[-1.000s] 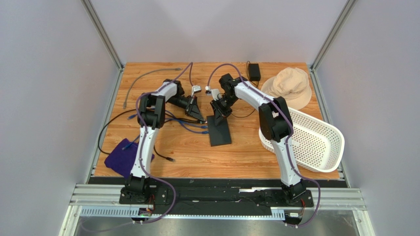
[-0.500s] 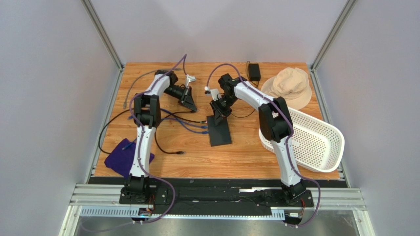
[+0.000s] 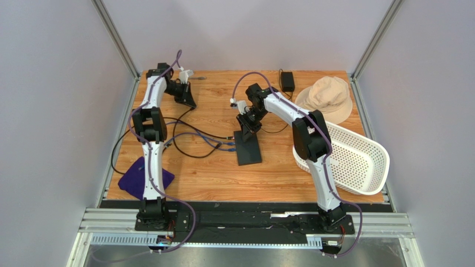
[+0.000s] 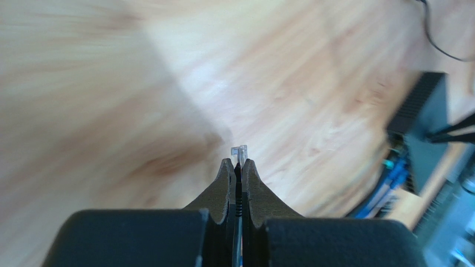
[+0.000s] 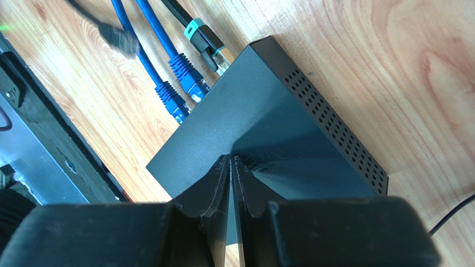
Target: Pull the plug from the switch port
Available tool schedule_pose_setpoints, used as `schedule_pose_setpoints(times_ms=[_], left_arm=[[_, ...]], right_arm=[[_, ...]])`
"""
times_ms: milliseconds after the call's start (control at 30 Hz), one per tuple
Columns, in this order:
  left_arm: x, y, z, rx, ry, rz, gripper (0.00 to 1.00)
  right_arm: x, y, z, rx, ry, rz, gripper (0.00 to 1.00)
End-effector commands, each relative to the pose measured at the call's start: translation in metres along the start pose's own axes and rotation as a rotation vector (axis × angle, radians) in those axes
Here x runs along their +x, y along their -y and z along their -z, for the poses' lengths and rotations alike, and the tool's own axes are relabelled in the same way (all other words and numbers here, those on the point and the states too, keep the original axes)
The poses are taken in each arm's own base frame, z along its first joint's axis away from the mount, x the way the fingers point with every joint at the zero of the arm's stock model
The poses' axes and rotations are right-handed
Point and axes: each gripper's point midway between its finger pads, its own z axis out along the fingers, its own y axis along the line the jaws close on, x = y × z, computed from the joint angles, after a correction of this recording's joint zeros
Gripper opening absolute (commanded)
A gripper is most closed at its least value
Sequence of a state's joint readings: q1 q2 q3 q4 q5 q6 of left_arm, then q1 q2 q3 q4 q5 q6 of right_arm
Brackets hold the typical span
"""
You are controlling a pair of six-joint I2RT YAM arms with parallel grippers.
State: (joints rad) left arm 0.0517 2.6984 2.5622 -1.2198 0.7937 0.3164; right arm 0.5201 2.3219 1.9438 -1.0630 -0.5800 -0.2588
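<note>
The switch (image 3: pixel 248 149) lies flat near the table's centre. Two blue cables (image 5: pixel 174 103) and a black cable (image 5: pixel 203 40) are plugged into its 9 o'clock side. The right gripper (image 5: pixel 231 159) has its fingers pressed together, tips resting on the switch's top. At 10 o'clock from the switch, near the table's far-left corner, the left gripper (image 4: pixel 237 164) is clamped on a clear plug (image 4: pixel 239 151), whose tip sticks out past the fingertips.

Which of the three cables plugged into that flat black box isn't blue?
The black cable with the teal collar and metal tip, nearest the corner of the switch; the two blue cables sit beside it.
</note>
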Motion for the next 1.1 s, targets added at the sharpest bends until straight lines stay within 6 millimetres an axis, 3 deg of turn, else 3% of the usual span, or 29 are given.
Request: schedule_pose_setpoints(times_ms=[0, 233, 267, 333, 367, 400, 467, 600, 633, 700, 800, 900, 967, 1067], left_arm=[[-0.070, -0.010, 0.075, -0.259, 0.191, -0.207, 0.00], [-0.132, -0.043, 0.128, -0.608, 0.318, -0.471, 0.00], [-0.138, -0.045, 0.135, -0.639, 0.333, -0.500, 0.04], [-0.153, -0.045, 0.138, -0.685, 0.372, -0.542, 0.19], [-0.159, -0.041, 0.141, -0.699, 0.387, -0.563, 0.49], [-0.163, -0.038, 0.139, -0.716, 0.392, -0.574, 0.56], [-0.172, -0.029, 0.139, -0.727, 0.412, -0.608, 0.65], [-0.188, 0.008, 0.141, -0.689, 0.486, -0.611, 0.71], [-0.190, 0.034, 0.136, -0.641, 0.510, -0.596, 0.72], [-0.191, 0.062, 0.133, -0.546, 0.548, -0.586, 0.72], [-0.171, 0.111, 0.120, -0.304, 0.558, -0.489, 0.73], [-0.128, 0.150, 0.092, -0.001, 0.462, -0.379, 0.76], [-0.092, 0.160, 0.067, 0.163, 0.373, -0.244, 0.78], [-0.048, 0.163, 0.036, 0.263, 0.267, -0.143, 0.78]], right_arm=[[0.012, 0.033, -0.016, 0.134, -0.051, 0.058, 0.16], [0.012, 0.032, -0.017, 0.137, -0.056, 0.066, 0.16], [0.012, 0.032, -0.017, 0.137, -0.056, 0.065, 0.16], [0.012, 0.032, -0.018, 0.138, -0.057, 0.066, 0.16], [0.012, 0.033, -0.018, 0.141, -0.057, 0.066, 0.16], [0.013, 0.033, -0.018, 0.142, -0.060, 0.067, 0.16], [0.012, 0.033, -0.018, 0.145, -0.060, 0.070, 0.16], [0.012, 0.034, -0.018, 0.153, -0.060, 0.077, 0.16], [0.012, 0.035, -0.017, 0.157, -0.059, 0.077, 0.16], [0.012, 0.035, -0.017, 0.159, -0.060, 0.079, 0.16], [0.011, 0.036, -0.016, 0.165, -0.059, 0.085, 0.16], [0.012, 0.038, -0.012, 0.176, -0.059, 0.086, 0.16], [0.012, 0.037, -0.006, 0.175, -0.050, 0.086, 0.15], [0.016, 0.039, 0.003, 0.172, -0.039, 0.064, 0.15]])
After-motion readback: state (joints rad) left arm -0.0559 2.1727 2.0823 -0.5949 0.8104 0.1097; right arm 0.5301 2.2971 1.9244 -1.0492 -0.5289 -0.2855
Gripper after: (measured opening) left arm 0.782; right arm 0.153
